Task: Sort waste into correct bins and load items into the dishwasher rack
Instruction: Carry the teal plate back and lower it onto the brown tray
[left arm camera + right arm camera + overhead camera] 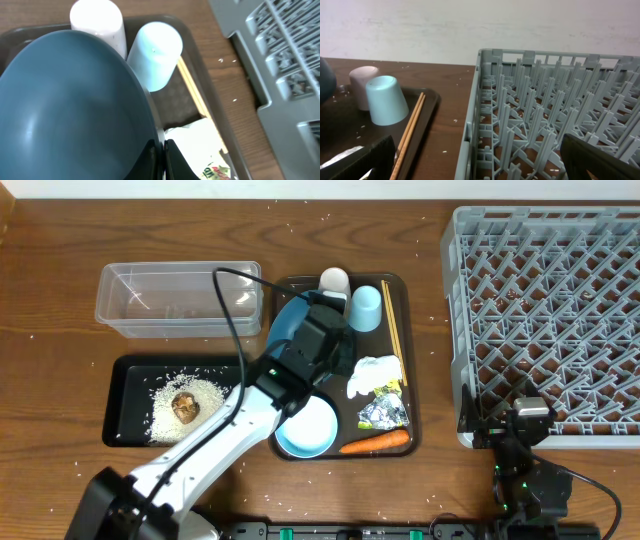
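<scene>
Overhead view puts the left tool [322, 330] above the upper middle of the brown tray [404, 290]. It is clenched on the rim of the dark-blue plate [284, 325], which shows tilted just to the tool's left. In the left wrist view the plate fills the left of the frame, and its edge is pinched between the two fingers [172, 162] at the bottom centre.

Back in the overhead frame, the white cup [334, 280] and the light-blue cup [366, 307] stand just above the tool. The chopsticks [393, 330] lie along the tray's right side. Below the tool are the pale bowl [305, 428] at the tray's lower left, and the tissue [375, 373], foil [384, 413] and carrot [375, 442] at its lower right.

On the worktop [60, 240] at left, the black tray [125, 395] holds rice [160, 415] and the food lump [184, 407]. The clear tub [180, 300] lies above it.

At lower right, the right tool [527, 420] sits at the lower edge of the grey rack [550, 310], well apart from the plate. The right wrist view shows its fingers [375, 160] spread wide, released.
</scene>
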`<state>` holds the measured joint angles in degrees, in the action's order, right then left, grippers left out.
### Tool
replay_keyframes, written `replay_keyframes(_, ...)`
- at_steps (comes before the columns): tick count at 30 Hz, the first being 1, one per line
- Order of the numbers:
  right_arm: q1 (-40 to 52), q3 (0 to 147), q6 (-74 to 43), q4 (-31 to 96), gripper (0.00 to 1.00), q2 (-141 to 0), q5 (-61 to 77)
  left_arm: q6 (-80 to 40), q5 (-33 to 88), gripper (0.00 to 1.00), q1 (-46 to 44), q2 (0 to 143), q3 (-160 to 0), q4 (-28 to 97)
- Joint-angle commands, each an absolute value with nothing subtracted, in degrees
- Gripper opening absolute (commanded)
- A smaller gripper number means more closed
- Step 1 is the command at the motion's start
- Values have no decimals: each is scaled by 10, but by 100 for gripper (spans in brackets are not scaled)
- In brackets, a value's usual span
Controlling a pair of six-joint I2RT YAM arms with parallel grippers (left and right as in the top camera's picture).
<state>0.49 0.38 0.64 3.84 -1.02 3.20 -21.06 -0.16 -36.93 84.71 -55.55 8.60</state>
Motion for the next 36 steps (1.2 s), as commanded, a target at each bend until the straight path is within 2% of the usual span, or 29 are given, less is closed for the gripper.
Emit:
replay_keyframes(1, 0, 3, 7, 41, 99, -9, 33, -199, -22, 6, -369, 867, -573, 80)
replay_keyframes(13, 0, 3, 7, 41, 99, -9, 33, -202, -19, 7, -369, 903, -573, 80)
replay_keyframes(19, 0, 3, 7, 41, 99, -9, 33, -204, 47, 7, -370, 902, -573, 69)
replay_keyframes(29, 0, 3, 7, 41, 99, -9, 33, -217, 53, 7, -371, 902, -573, 67)
replay_keyframes(32, 0, 3, 7, 41, 99, -9, 33, -217, 57, 21, -371, 901, -573, 67)
replay_keyframes(36, 0, 3, 7, 41, 99, -9, 33, -217, 100, 29, -371, 877, -573, 73)
